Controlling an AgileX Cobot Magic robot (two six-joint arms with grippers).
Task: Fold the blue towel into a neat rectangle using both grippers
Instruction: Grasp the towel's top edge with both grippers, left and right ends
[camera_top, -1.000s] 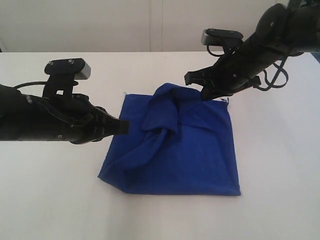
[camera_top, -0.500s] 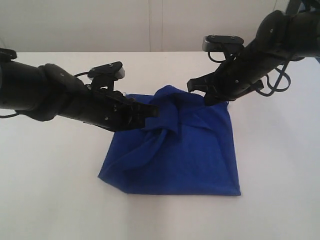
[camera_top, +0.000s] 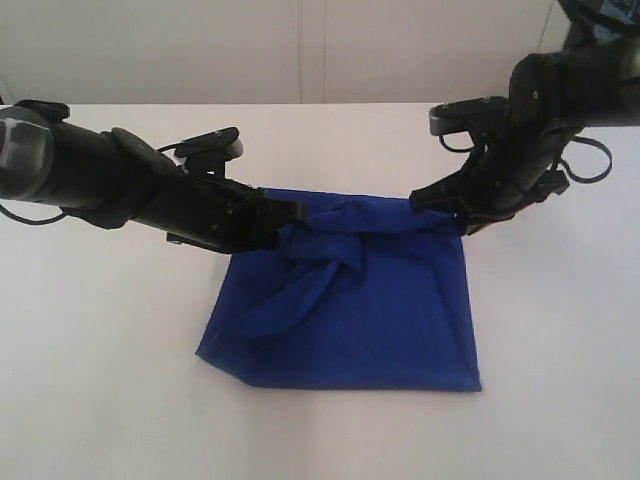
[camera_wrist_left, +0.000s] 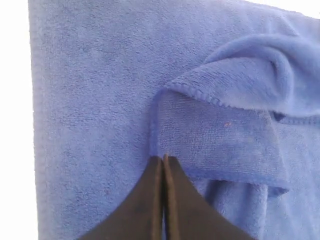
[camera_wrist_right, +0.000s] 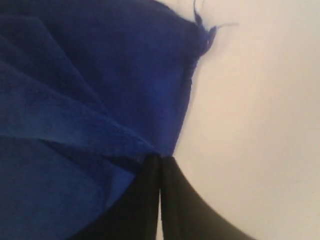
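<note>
The left hand (camera_top: 290, 212) and right hand (camera_top: 428, 205), both clamped on the blue towel (camera_top: 390, 320), stretch its edge between them. The twist (camera_top: 335, 262) beside the left hand risks a crooked fold.

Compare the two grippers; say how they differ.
The left gripper reaches in low and nearly level; the right gripper angles down more steeply. The left pinches a folded flap of the blue towel; the right pinches its edge, next to the table. Both are shut on it.

Table (camera_top: 100, 400) free front/sides of towel (camera_top: 360, 320); L arm (camera_top: 150, 195), R arm (camera_top: 525, 150) block far edge.
</note>
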